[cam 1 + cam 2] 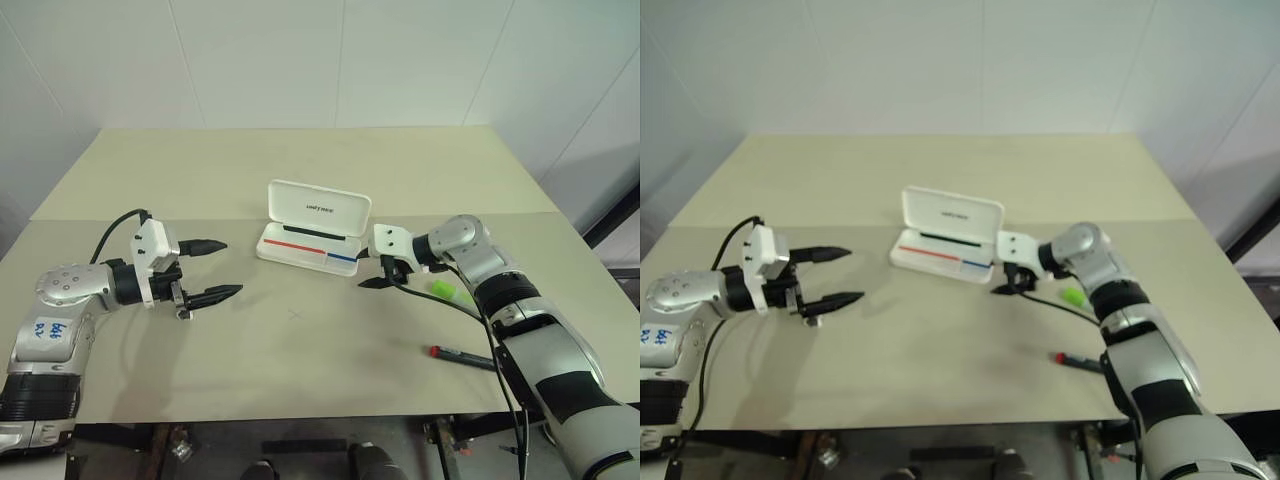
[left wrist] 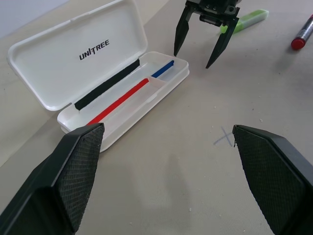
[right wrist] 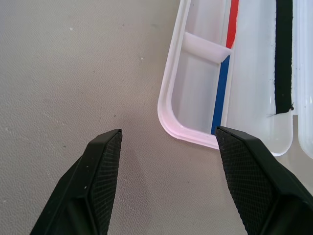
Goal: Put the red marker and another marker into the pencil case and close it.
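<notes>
A white hard-plastic pencil case (image 1: 312, 235) lies open near the middle of a beige table (image 1: 300, 340), its hinged lid propped up toward the far edge and printed with small dark lettering. The shallow inner tray carries a red stripe and a blue stripe, with a black strip along the hinge side, and holds no markers. The right gripper (image 1: 385, 277), fingers parted and holding nothing, hangs just beside the case's right end, over the bare table. Behind that arm, toward the table's right edge, lies the short lime-green highlighter (image 1: 447, 291) with its paler cap. The red marker (image 1: 462, 356), a slim dark barrel with a red tip, rests closer to the near edge, on the right side. The left gripper (image 1: 208, 270) stands spread wide and empty, well left of the case, pointing toward it.
</notes>
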Controlling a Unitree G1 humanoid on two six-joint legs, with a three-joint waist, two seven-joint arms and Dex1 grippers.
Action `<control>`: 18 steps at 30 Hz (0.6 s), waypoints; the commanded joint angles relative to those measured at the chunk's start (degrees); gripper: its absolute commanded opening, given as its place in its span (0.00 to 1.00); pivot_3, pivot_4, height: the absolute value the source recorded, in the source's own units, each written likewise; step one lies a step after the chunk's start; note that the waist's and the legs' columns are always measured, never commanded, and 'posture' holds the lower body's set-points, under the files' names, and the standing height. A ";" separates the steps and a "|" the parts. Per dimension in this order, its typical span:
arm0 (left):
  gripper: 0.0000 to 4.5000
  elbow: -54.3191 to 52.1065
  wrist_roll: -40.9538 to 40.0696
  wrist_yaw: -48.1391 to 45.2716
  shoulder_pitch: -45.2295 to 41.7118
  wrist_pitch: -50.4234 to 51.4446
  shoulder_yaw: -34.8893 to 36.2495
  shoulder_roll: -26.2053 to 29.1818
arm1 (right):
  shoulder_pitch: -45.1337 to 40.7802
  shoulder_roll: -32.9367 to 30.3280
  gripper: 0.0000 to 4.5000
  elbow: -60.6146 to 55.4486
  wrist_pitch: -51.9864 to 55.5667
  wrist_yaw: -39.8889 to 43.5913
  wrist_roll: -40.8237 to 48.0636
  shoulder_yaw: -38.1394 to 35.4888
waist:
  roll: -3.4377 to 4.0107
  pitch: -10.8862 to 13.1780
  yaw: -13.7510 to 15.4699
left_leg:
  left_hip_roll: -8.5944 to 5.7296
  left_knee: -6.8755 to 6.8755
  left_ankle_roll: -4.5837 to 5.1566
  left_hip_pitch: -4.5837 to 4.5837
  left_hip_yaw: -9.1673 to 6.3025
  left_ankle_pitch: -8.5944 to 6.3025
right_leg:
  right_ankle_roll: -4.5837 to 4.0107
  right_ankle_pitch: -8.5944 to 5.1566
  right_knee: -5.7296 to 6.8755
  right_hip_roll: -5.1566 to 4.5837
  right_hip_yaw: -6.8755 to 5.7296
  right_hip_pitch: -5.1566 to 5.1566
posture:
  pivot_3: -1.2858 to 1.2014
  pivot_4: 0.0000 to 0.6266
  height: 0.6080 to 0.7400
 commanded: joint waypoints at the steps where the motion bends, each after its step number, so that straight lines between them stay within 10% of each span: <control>1: 1.00 -1.82 -0.80 0.50 0.04 -0.41 1.51 -0.26 | -0.85 0.51 0.71 -5.23 2.18 1.55 0.85 -0.35 | 0.00 0.00 -0.03 | 0.00 0.00 0.00 0.00 0.00 0.00 | 0.00 0.00 0.01 0.00 0.00 0.00 | 0.52 0.24 1.00; 18: 1.00 -2.59 -0.96 1.18 0.16 0.06 1.81 -0.57 | -1.84 4.70 0.71 -1.23 5.79 -1.78 -3.08 1.68 | 0.00 0.00 -0.23 | 0.00 0.02 -0.01 0.01 -0.01 0.00 | 0.00 0.00 0.03 0.00 0.00 0.01 | 0.52 0.24 1.00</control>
